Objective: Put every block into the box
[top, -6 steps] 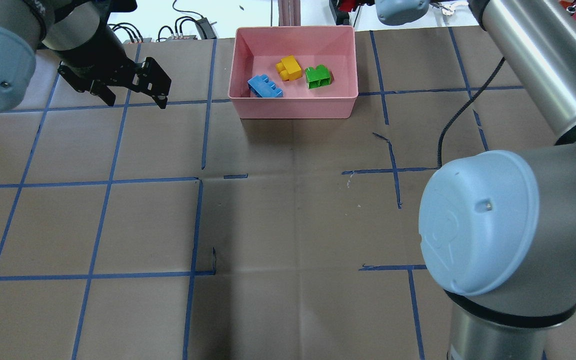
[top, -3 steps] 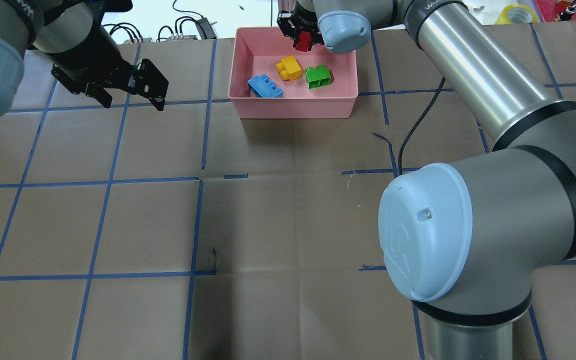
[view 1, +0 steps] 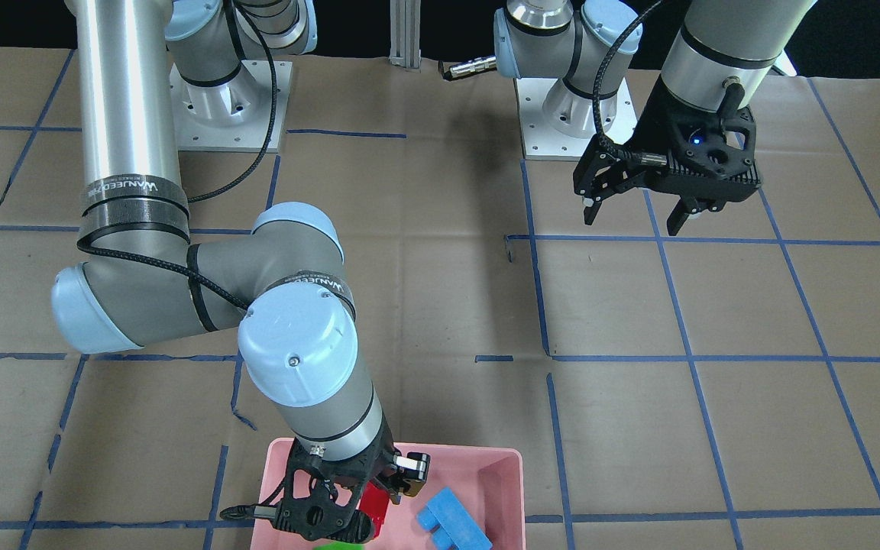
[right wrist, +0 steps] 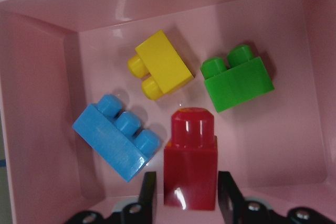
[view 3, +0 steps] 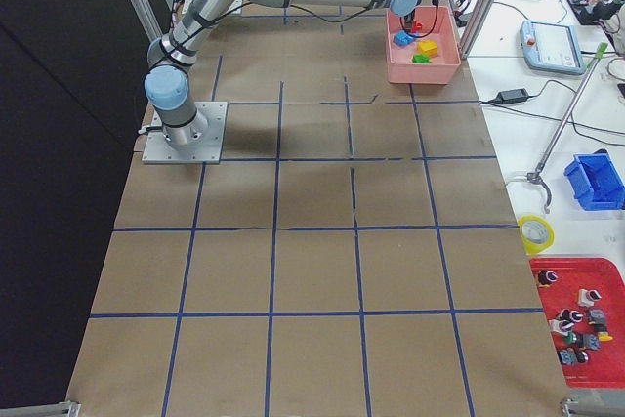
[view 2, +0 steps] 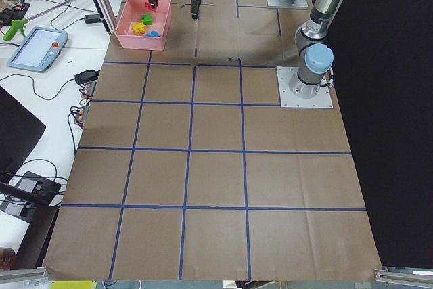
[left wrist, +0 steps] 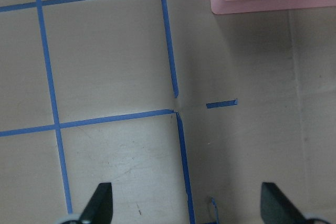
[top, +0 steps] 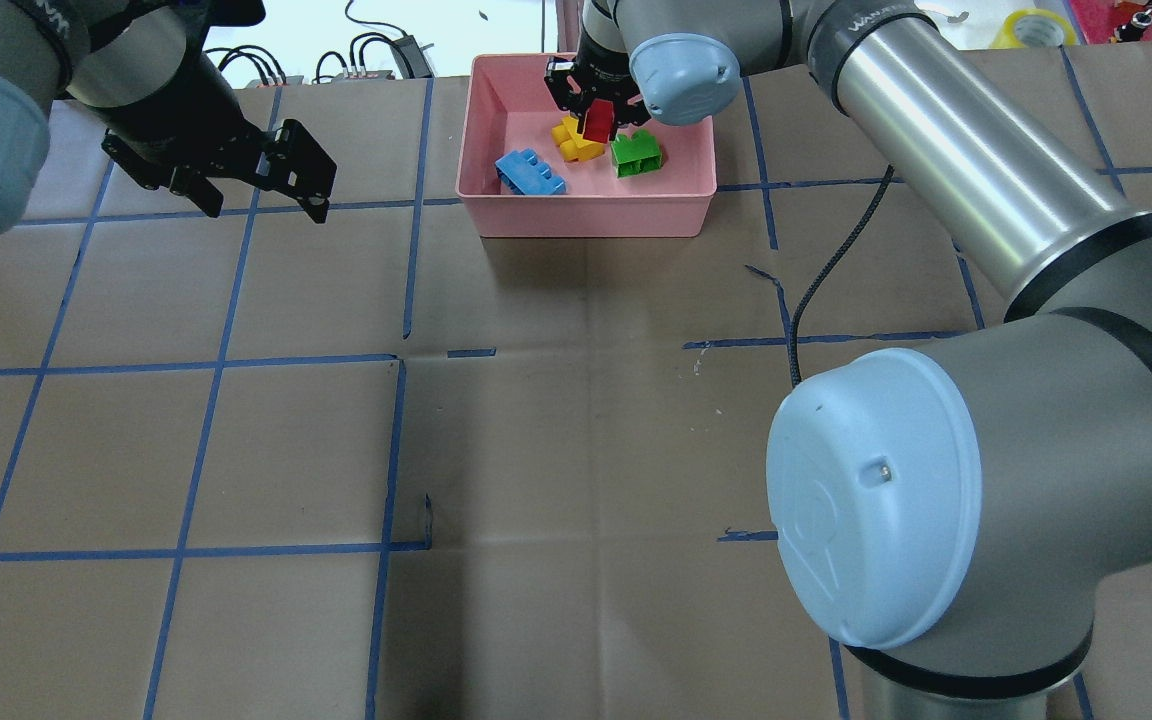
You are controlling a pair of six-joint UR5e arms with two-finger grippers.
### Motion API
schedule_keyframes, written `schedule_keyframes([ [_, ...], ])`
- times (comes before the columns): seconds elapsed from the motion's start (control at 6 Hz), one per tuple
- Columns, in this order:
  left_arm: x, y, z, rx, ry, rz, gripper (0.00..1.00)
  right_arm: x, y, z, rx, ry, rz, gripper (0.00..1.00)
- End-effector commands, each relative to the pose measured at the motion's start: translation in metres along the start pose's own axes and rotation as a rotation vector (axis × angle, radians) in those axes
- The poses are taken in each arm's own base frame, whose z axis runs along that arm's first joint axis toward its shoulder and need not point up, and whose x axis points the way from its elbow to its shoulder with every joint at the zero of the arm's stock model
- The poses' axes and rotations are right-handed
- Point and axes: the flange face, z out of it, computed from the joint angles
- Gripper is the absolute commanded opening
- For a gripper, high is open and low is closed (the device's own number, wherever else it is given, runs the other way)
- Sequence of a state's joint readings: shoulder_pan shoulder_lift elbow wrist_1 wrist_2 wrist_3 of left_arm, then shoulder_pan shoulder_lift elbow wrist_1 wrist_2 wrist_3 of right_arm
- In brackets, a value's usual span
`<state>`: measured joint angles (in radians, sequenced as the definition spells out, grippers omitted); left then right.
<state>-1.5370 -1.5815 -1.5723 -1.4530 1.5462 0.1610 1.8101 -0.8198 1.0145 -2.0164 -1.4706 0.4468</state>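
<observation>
The pink box (top: 586,225) stands at the table's far edge. In it lie the light blue block (top: 529,172), the yellow block (top: 576,148) and the green block (top: 636,153). My right gripper (top: 597,122) is opening on the small red block (right wrist: 190,163) and letting it go upright inside the box, between the blue and green blocks and just above the floor. The front-facing view shows the red block (view 1: 370,504) in the gripper's fingers beside the blue block (view 1: 451,523). My left gripper (top: 264,208) is open and empty, above the table left of the box.
Blue tape lines form a grid on the brown paper table (top: 576,450). Cables and a power brick (top: 376,50) lie beyond the far edge. A yellow tape roll (top: 1031,25) sits at the far right. My right arm's elbow (top: 876,500) fills the near right.
My right gripper has come in from the far right with the red block and lowered it from the box's far rim to over its middle. The left gripper has barely moved.
</observation>
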Motion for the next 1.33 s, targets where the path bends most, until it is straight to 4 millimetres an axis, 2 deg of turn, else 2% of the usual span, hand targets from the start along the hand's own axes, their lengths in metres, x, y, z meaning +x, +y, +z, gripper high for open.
schedule_keyframes([
  [0.0,0.000,0.000,0.000,0.000,-0.002,0.000,0.99,0.008,-0.011,-0.016,0.036,-0.014,0.012,1.00],
  [0.17,0.000,0.000,0.001,-0.003,-0.001,0.000,0.99,0.023,-0.014,-0.034,0.051,-0.009,0.024,1.00],
  [0.33,0.000,0.000,0.001,-0.001,0.000,0.000,0.99,0.064,-0.025,-0.071,0.092,0.007,0.067,1.00],
  [0.5,0.000,0.000,0.001,-0.001,0.002,0.000,0.99,0.109,-0.014,-0.105,0.096,0.024,0.068,1.00],
  [0.83,0.000,0.000,0.001,-0.002,0.003,0.000,0.99,0.182,0.023,-0.146,0.079,0.063,-0.005,1.00],
  [1.0,0.000,0.000,0.001,-0.002,0.003,0.000,0.99,0.186,0.050,-0.171,0.080,0.064,-0.102,1.00],
  [1.17,0.000,0.000,0.001,-0.002,0.003,0.000,0.99,0.193,0.089,-0.176,-0.048,0.085,-0.154,1.00],
])
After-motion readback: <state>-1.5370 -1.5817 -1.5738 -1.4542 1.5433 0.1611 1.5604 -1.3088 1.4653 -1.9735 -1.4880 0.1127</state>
